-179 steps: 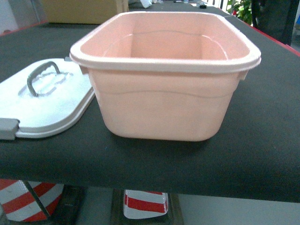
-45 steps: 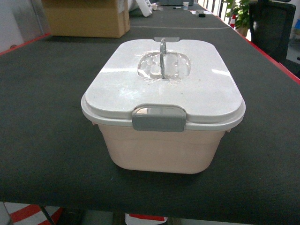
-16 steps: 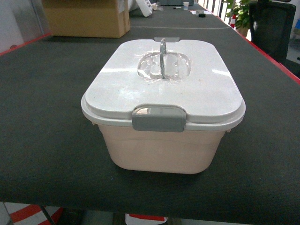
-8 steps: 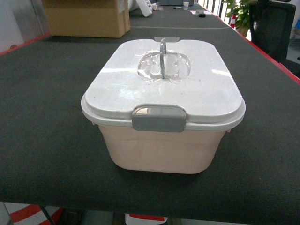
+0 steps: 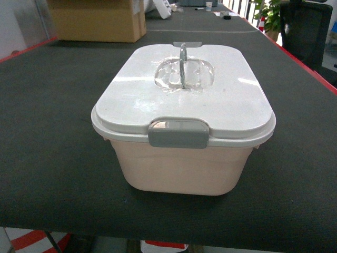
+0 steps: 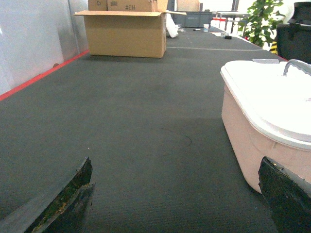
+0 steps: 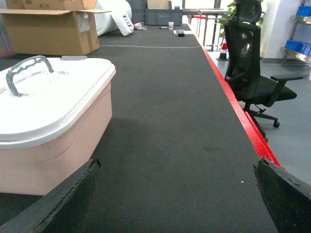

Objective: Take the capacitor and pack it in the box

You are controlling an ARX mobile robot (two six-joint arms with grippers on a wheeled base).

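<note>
The pale pink box (image 5: pixel 181 168) stands in the middle of the dark table with its white lid (image 5: pixel 184 95) on and the grey front latch (image 5: pixel 178 133) down; the grey handle (image 5: pixel 183 62) stands upright. The lid hides whatever is inside, and no capacitor shows in any view. My left gripper (image 6: pixel 177 194) is open, low over the mat, to the left of the box (image 6: pixel 252 141). On the other side of the box (image 7: pixel 53 145), my right gripper (image 7: pixel 177 194) is open over bare mat. Neither holds anything. In the head view no gripper shows.
A brown cardboard carton (image 5: pixel 97 20) sits at the table's far left, open-topped in the left wrist view (image 6: pixel 126 31). The table's red edge (image 7: pixel 243 126) runs along the right, with a black office chair (image 7: pixel 252 63) beyond it. A potted plant (image 5: pixel 271 13) stands far right.
Eleven seconds ago the box stood open with its lid lying to the left; now the lid is on and latched. Nothing has moved over the last three seconds.
</note>
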